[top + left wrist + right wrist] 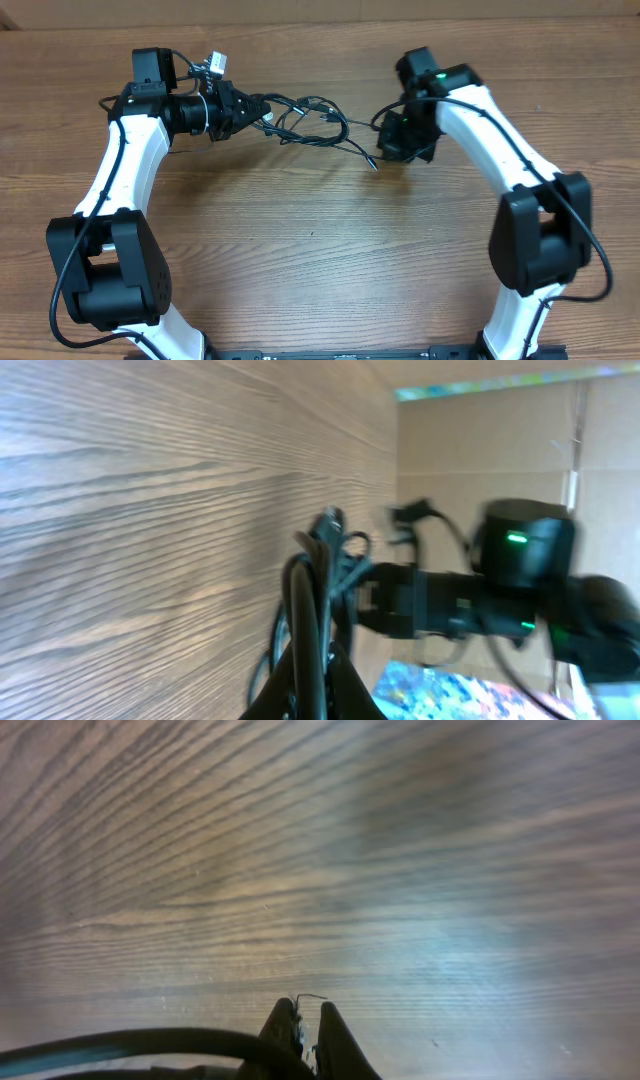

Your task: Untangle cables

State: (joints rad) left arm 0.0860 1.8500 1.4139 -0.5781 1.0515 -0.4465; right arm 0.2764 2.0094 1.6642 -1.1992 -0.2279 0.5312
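Observation:
The cables (305,120) hang as a loose black tangle above the wooden table between my two grippers. My left gripper (250,108) reaches in from the left and is shut on the tangle's left end. In the left wrist view a black cord (310,590) runs up from between the shut fingers (318,650) to a plug end. One strand with a silver tip (373,163) trails right, ending just below my right gripper (400,140). In the right wrist view that gripper (310,1015) is shut low over the table, with a thin wire (310,997) poking out between its fingertips.
A cardboard wall (300,15) runs along the table's far edge. The left wrist view shows the right arm (520,580) opposite and a colourful patch (470,695) below it. A thicker black cord (150,1040) crosses the lower left of the right wrist view.

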